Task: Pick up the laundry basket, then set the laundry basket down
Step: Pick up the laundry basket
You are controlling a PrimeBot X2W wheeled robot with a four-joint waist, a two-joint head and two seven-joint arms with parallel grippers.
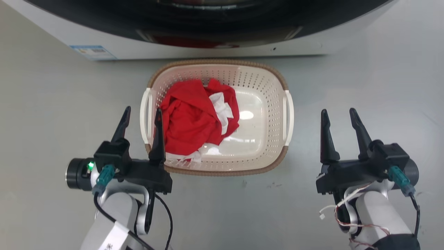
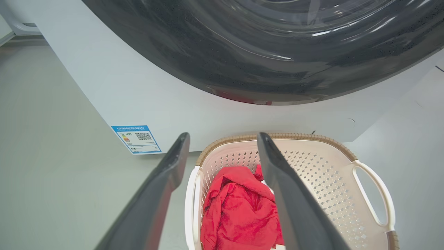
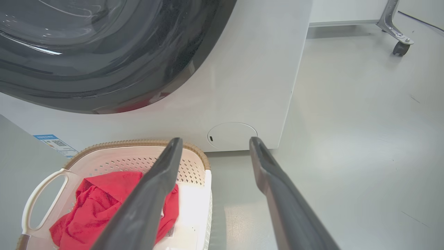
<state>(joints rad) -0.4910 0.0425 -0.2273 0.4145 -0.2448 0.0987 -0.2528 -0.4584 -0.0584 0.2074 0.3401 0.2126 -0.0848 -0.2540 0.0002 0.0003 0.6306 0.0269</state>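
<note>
Looking down from my head: a laundry basket [image 1: 253, 78] sits on the grey floor [image 1: 52, 114], just in front of a white washing machine [image 1: 208, 50]. The machine's dark round door [image 1: 208, 17] runs across the top edge. The basket is cream-white with perforated walls, a brown woven-look rim and a white handle on each short side. A red cloth [image 1: 190, 118] lies bunched toward the basket's left half, with some white cloth [image 1: 222, 107] tucked in and under it. The right half of the basket's bottom is bare and shiny.

My left end effector [image 1: 143, 109] is wide open and holds nothing. Its two dark fingers [image 1: 158, 135] point toward the washing machine and stand on either side of the basket's left handle [image 1: 145, 104] — one outside over the floor, the other over the inside of the basket, in front of the red cloth. I cannot tell whether either finger touches the handle.

My right end effector [image 1: 338, 110] is also wide open and empty. It is over bare floor to the right of the basket, apart from the right handle [image 1: 288, 118], with its fingers pointing the same way.

A blue-and-white label [image 1: 93, 52] is stuck low on the machine's front near its left corner. From my right wrist, a round cover [image 3: 231, 136] shows low near the machine's right corner. Farther off, a metal leg [image 3: 393, 24] with a small wheel stands on the floor.
</note>
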